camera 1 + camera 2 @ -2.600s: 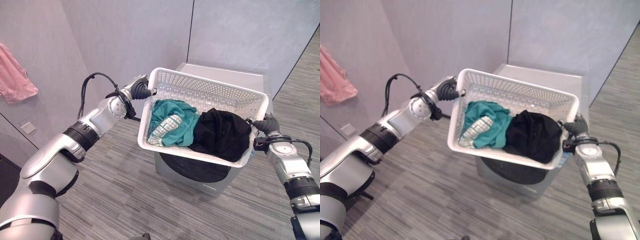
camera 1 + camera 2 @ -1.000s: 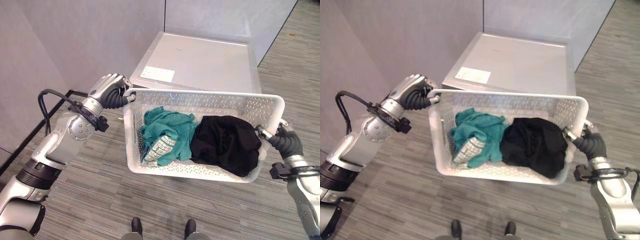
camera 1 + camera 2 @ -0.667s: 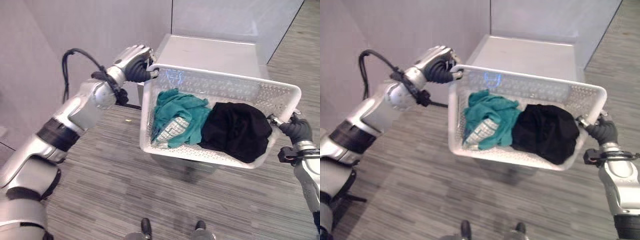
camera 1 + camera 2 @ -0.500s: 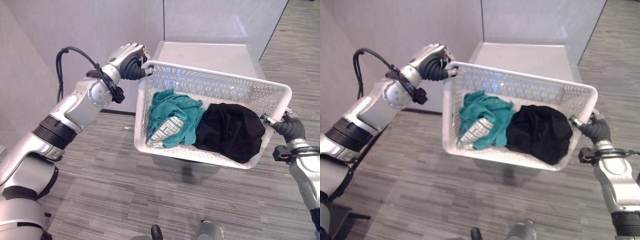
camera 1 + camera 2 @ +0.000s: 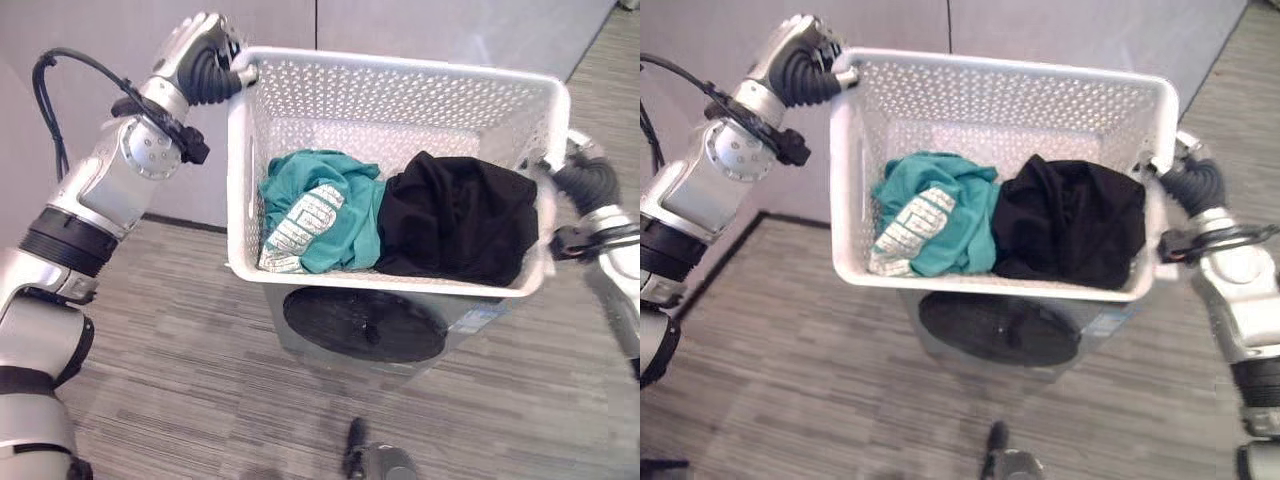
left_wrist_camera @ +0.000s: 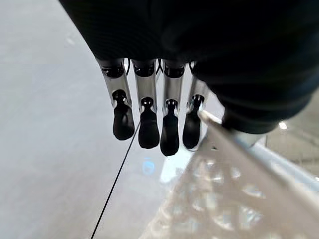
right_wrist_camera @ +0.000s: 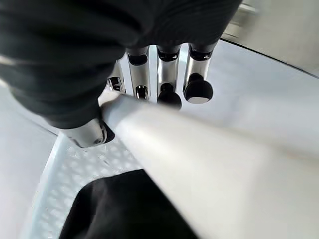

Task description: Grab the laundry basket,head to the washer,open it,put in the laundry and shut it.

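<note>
Currently, the white perforated plastic laundry basket point(image 5: 395, 90) is held in the air between both arms, directly above the grey front-loading washer point(image 5: 440, 325).

1. Left robot hand point(image 5: 205, 50): positioned at the far left corner of the basket. Its fingers point(image 6: 149, 127) are curled over the corner rim, as the left wrist view shows, with the dark tips hooked past the edge.
2. Right robot hand point(image 5: 1193, 180): positioned at the right end of the basket. In the right wrist view its fingers point(image 7: 167, 92) are wrapped over the white rim, with the thumb inside the basket.
3. Basket contents: a crumpled teal garment with a pale printed patch point(image 5: 315, 225) lies in the left half; a bunched black garment point(image 5: 455, 225) lies in the right half. The two garments touch at the middle.
4. Washer: its round dark door point(image 5: 365, 325) faces near and is shut. The door sits just below the near wall of the basket.
5. Surroundings: grey striped carpet floor point(image 5: 180, 370) around the washer; pale grey wall panels point(image 5: 430, 25) on the far side.
</note>
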{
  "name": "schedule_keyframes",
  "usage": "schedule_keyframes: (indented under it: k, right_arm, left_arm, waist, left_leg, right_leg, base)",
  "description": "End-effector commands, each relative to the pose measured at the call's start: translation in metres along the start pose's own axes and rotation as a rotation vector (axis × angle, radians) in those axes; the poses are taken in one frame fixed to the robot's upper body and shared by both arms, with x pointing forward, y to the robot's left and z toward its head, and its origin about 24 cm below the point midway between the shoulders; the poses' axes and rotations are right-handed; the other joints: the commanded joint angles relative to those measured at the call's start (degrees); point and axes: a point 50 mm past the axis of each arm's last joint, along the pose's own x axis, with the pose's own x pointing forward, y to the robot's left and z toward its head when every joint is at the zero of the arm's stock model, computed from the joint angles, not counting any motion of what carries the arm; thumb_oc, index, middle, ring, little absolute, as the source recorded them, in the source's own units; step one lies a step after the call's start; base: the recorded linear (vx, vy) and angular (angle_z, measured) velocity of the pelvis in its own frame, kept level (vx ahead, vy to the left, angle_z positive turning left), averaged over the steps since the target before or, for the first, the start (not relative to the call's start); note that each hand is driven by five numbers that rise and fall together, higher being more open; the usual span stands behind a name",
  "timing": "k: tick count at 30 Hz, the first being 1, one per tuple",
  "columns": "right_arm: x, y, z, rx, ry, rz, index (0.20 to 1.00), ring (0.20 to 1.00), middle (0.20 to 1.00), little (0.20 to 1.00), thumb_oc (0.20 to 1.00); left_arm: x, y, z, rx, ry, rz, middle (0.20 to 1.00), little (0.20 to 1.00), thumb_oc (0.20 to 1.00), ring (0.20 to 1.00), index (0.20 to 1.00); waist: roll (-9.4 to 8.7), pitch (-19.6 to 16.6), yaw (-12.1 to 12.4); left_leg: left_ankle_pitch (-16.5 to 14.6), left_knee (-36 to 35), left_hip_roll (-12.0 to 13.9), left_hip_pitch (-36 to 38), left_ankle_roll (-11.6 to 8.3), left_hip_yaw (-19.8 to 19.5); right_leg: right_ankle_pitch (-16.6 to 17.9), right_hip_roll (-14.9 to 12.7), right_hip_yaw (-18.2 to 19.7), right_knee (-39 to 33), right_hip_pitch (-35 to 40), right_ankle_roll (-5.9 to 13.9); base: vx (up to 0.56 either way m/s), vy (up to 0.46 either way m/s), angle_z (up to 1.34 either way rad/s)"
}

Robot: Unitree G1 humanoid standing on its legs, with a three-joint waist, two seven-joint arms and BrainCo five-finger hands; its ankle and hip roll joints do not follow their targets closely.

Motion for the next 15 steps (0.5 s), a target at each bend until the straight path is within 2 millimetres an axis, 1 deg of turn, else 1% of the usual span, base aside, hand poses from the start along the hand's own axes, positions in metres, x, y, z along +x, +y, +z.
schedule_keyframes:
  k: [1,2,3,4,5,6,7,8,9,11,13,14,15]
  right_arm:
    - [-0.001,-0.063,0.008,-0.008,-0.005,-0.300,0.200,0.200,0.200,0.200,0.200]
    - [0.000,-0.057,0.000,-0.006,0.023,-0.276,0.200,0.200,0.200,0.200,0.200]
    - [0.001,-0.056,0.000,-0.003,0.022,-0.275,0.200,0.200,0.200,0.200,0.200]
    - [0.002,-0.051,-0.006,-0.007,0.041,-0.260,0.200,0.200,0.200,0.200,0.200]
    - [0.004,-0.042,-0.020,0.010,0.099,-0.228,0.200,0.200,0.200,0.200,0.200]
    - [0.000,-0.033,-0.033,0.046,0.131,-0.212,0.200,0.200,0.200,0.200,0.200]
    - [-0.003,-0.028,-0.038,0.045,0.145,-0.200,0.200,0.200,0.200,0.200,0.200]
    - [-0.007,-0.021,-0.043,0.033,0.165,-0.173,0.200,0.200,0.200,0.200,0.200]
    - [-0.011,-0.014,-0.051,0.033,0.194,-0.142,0.200,0.200,0.200,0.200,0.200]
    - [-0.020,-0.007,-0.063,0.037,0.241,-0.106,0.200,0.200,0.200,0.200,0.200]
    - [-0.021,0.000,-0.068,0.050,0.263,-0.069,0.200,0.200,0.200,0.200,0.200]
    - [-0.021,0.000,-0.068,0.051,0.263,-0.070,0.200,0.200,0.200,0.200,0.200]
    - [-0.024,0.004,-0.072,0.051,0.285,-0.040,0.200,0.200,0.200,0.200,0.200]
  left_arm:
    - [-0.012,0.104,-0.038,0.013,0.209,0.387,0.200,0.200,0.200,0.200,0.200]
    - [-0.013,0.106,-0.040,0.026,0.215,0.378,0.200,0.200,0.200,0.200,0.200]
    - [-0.013,0.107,-0.040,0.028,0.215,0.378,0.200,0.200,0.200,0.200,0.200]
    - [-0.014,0.111,-0.040,0.037,0.212,0.380,0.200,0.200,0.200,0.200,0.200]
    - [-0.020,0.118,-0.047,0.048,0.242,0.384,0.200,0.200,0.200,0.200,0.200]
    - [-0.024,0.113,-0.054,0.048,0.262,0.375,0.200,0.200,0.200,0.200,0.200]
    - [-0.025,0.111,-0.054,0.049,0.262,0.369,0.200,0.200,0.200,0.200,0.200]
    - [-0.025,0.109,-0.053,0.043,0.256,0.357,0.200,0.200,0.200,0.200,0.200]
    - [-0.026,0.109,-0.056,0.053,0.270,0.350,0.200,0.200,0.200,0.200,0.200]
    - [-0.024,0.104,-0.057,0.064,0.276,0.322,0.200,0.200,0.200,0.200,0.200]
    - [-0.021,0.101,-0.058,0.077,0.284,0.300,0.200,0.200,0.200,0.200,0.200]
    - [-0.021,0.102,-0.057,0.078,0.282,0.299,0.200,0.200,0.200,0.200,0.200]
    - [-0.019,0.100,-0.058,0.084,0.288,0.281,0.200,0.200,0.200,0.200,0.200]
  waist:
    - [0.87,-1.25,-0.99]
    - [1.01,-0.85,0.32]
    - [0.28,-0.74,0.36]
    - [0.99,-0.65,2.04]
    - [1.60,-0.72,2.50]
    - [2.10,-1.27,2.04]
    - [2.52,-1.12,2.06]
    - [2.82,-1.27,2.11]
    - [3.23,-1.70,2.21]
    - [3.28,-2.29,2.38]
    - [3.54,-2.86,2.38]
    - [3.41,-2.80,2.54]
    - [3.45,-3.17,2.38]
  left_leg:
    - [-1.31,-23.84,-1.44,8.53,0.79,0.13]
    - [-0.23,-37.24,-2.37,7.64,0.61,-2.21]
    - [0.79,-39.16,-2.94,8.77,0.66,-1.65]
    - [1.77,-46.60,-4.62,7.98,-0.25,-6.34]
    - [2.81,-54.37,-5.00,11.21,-0.77,-10.33]
    - [2.85,-55.25,-4.44,12.57,-1.39,-9.40]
    - [3.85,-54.03,-4.21,12.04,-2.00,-8.49]
    - [2.96,-53.45,-4.59,12.03,-1.70,-8.29]
    - [2.19,-54.19,-5.34,12.79,-1.42,-8.90]
    - [1.84,-56.12,-5.77,14.81,-1.29,-8.19]
    - [1.24,-57.77,-6.14,16.54,-0.79,-7.68]
    - [1.29,-58.00,-6.15,16.77,-0.75,-7.52]
    - [0.84,-58.85,-6.24,17.72,-0.49,-6.78]
  right_leg:
    - [-4.15,-4.31,2.78,-4.48,3.15,6.97]
    - [-3.60,-4.96,3.35,-4.11,3.40,7.58]
    - [-3.56,-5.57,3.55,-4.12,3.50,7.63]
    - [-3.92,-5.22,4.84,-4.24,3.92,8.15]
    - [-4.91,-4.62,7.06,-2.56,4.30,8.40]
    - [-5.00,-4.59,6.90,-2.52,4.67,8.86]
    - [-5.60,-4.93,6.80,-2.40,5.31,8.46]
    - [-5.74,-5.46,7.30,-2.03,5.44,8.31]
    - [-5.68,-5.94,7.85,-1.96,5.60,8.65]
    - [-5.65,-6.90,8.10,-1.98,6.24,9.19]
    - [-5.34,-7.64,8.42,-2.35,6.32,9.93]
    - [-5.30,-7.68,8.54,-2.44,6.41,9.97]
    - [-5.05,-8.18,8.45,-2.80,6.47,10.55]
  base:
    - [0.14,0.150,-0.67]
    - [0.13,0.130,-0.55]
    - [0.15,0.184,-0.44]
    - [0.23,0.102,-0.81]
    - [0.32,0.156,-1.03]
    - [0.28,0.120,-1.19]
    - [0.20,0.144,-0.71]
    - [0.18,0.170,-0.32]
    - [0.20,0.179,0.21]
    - [0.17,0.150,-0.10]
    - [0.11,0.101,-0.49]
    - [0.10,0.102,-0.01]
    - [0.06,0.072,0.02]
